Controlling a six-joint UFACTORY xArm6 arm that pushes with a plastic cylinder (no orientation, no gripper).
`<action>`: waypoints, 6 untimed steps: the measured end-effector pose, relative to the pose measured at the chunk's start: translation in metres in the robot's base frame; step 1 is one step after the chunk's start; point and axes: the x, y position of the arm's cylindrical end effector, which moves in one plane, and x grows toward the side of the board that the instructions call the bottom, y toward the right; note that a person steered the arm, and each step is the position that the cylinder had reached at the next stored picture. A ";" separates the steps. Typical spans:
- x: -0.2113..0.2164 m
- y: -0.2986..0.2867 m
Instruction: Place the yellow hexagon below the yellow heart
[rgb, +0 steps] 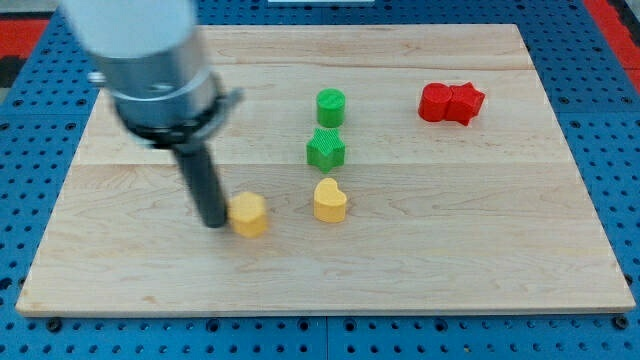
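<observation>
Camera view showed my tip (216, 222), a bare rod gripping nothing, touching the yellow hexagon (249, 214), left of the yellow heart (329, 201); placement below remained undone.

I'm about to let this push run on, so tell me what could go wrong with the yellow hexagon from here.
1. My tip sits against the view's left side of the yellow hexagon block, level with the yellow heart block. A straight push would likely drive it into the heart, not below it.
2. A knocked heart could slide into the green star block just above it.
3. An off-centre contact may let the hexagon slip off my tip.
</observation>
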 end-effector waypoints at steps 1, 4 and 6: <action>0.000 -0.043; -0.018 0.022; 0.033 -0.008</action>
